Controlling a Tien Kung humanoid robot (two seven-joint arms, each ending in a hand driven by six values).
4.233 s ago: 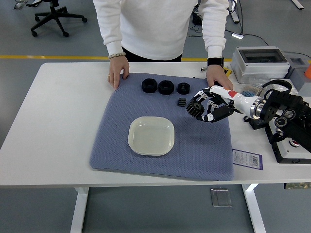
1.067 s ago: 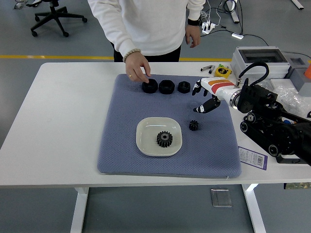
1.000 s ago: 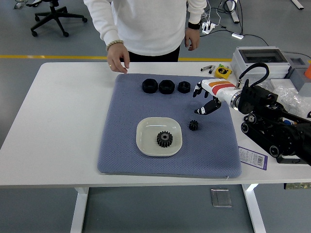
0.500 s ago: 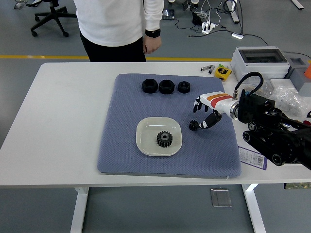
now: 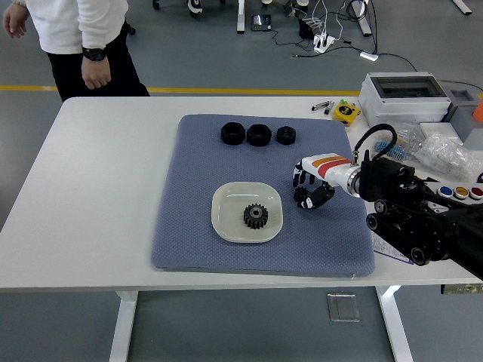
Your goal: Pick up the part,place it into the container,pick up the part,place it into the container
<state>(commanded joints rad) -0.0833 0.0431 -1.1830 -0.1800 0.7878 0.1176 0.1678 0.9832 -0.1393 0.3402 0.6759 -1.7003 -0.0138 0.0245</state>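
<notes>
Black right arm (image 5: 423,215), white hand (image 5: 311,185) with orange-red stripes, black cable.

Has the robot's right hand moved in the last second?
Yes. The right hand came down and left, away from the three black parts, closing toward the white dish.

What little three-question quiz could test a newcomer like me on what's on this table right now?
1. True or false: the large gear lies in the white dish.
2. How many black parts sit in the row at the blue mat's far edge?
3. Which is over the small gear: A) the right hand, B) the person's hand?

Key: 1 true; 2 three; 3 A.
</notes>
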